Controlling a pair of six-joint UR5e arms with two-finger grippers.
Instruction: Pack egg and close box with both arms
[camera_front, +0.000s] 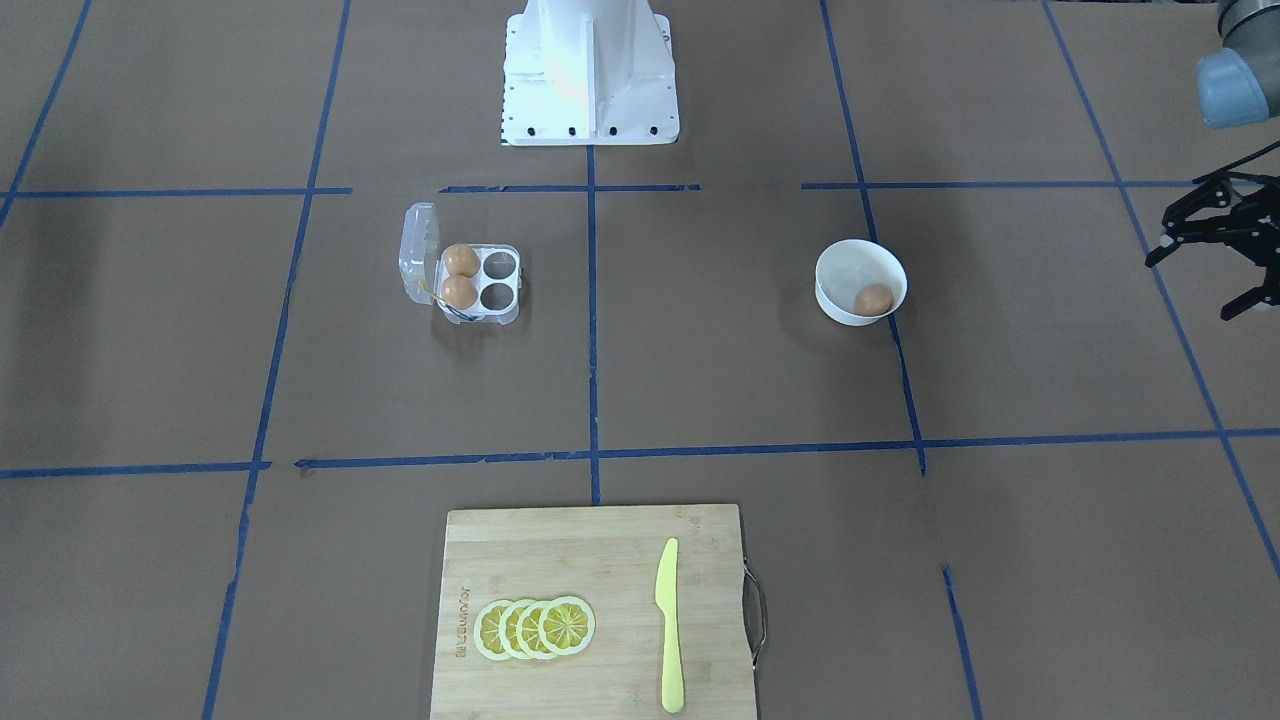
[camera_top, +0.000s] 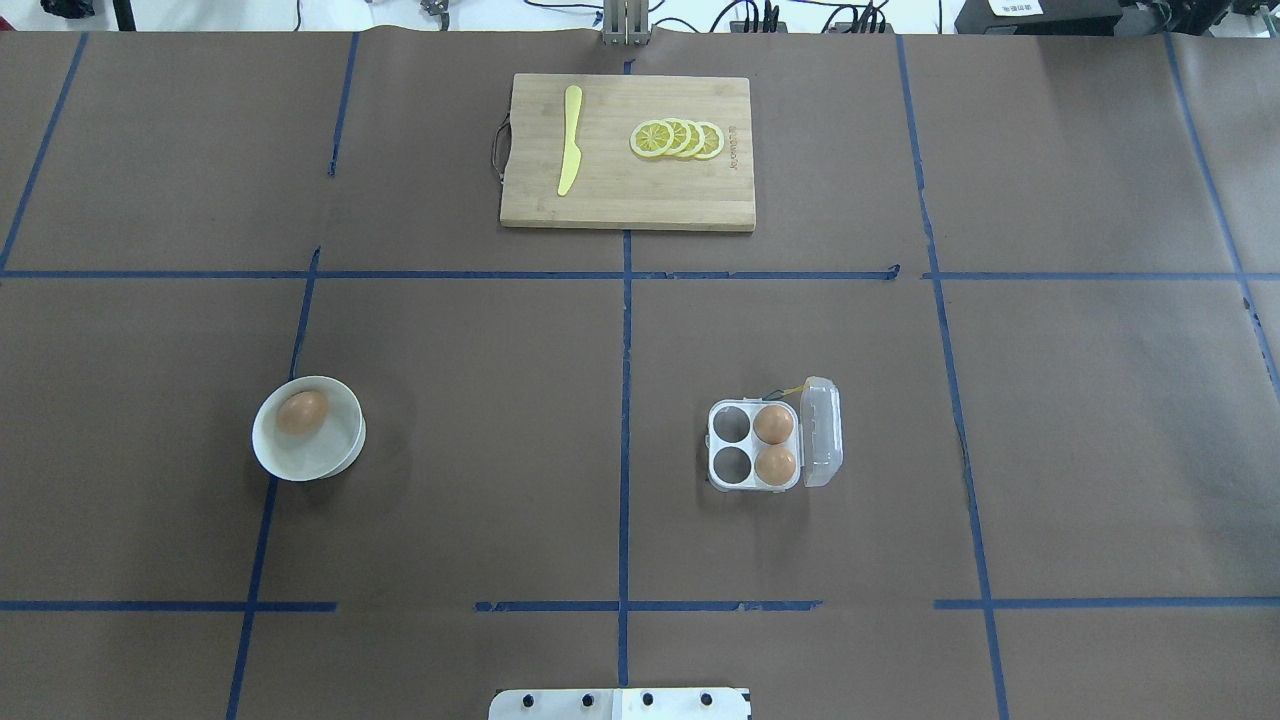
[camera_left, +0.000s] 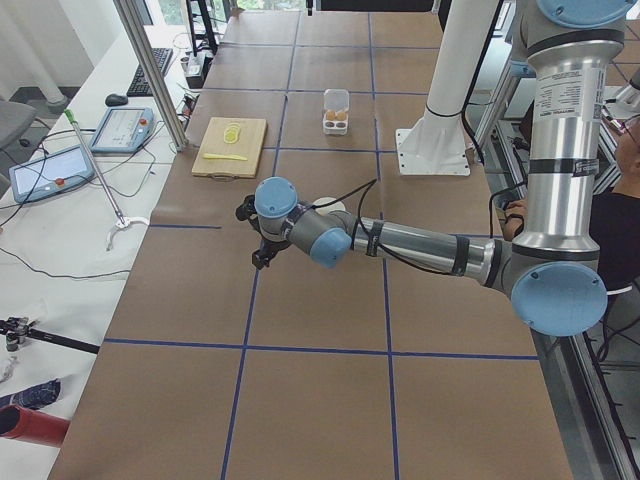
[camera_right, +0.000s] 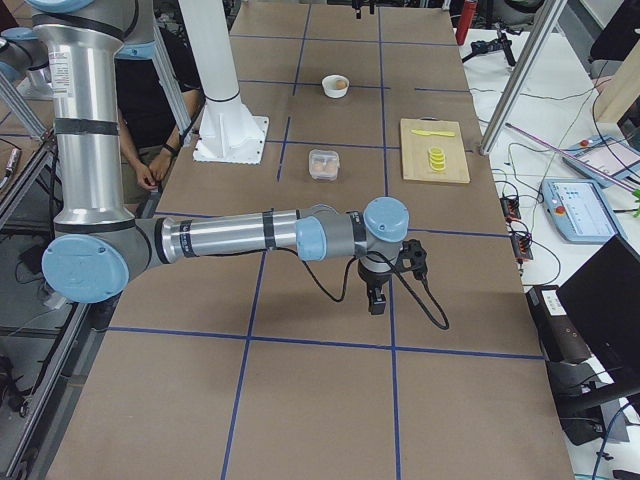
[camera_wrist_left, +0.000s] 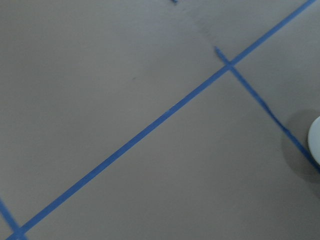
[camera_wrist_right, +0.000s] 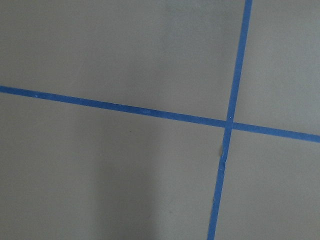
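Left pincer (camera_front: 1192, 285): in my front view its black fingers are spread wide with nothing between them. It hangs above the bare bench (camera_front: 1050, 340), out on the robot's left.
Right pincer (camera_right: 377, 298): it shows only in a side camera, and it is spread open. It hangs over the bench, well apart from the box.
Egg (camera_front: 873, 299): it lies in the white bowl (camera_front: 832, 262), toward the side away from the robot base. It is well apart from the left pincer, inboard of it and lower.
Box (camera_front: 478, 279): it sits across the centre line on the robot's right with its clear lid (camera_front: 418, 250) standing open. Two brown eggs (camera_front: 460, 260) fill the holes by the hinge, and two empty holes (camera_front: 499, 264) are on the other side.
Step in hand: I judge this as the reach for the egg, which is not yet grasped.
Doing it well: I would bring the left pincer in over the bowl and come straight down clear of the rim. I would close gently across the egg's short axis, since a smooth shell may slip or crack.
Further out: a cutting board (camera_front: 600, 550) with lemon slices (camera_front: 535, 627) and a yellow knife (camera_front: 668, 625) lies on the far side from the robot, off my path.
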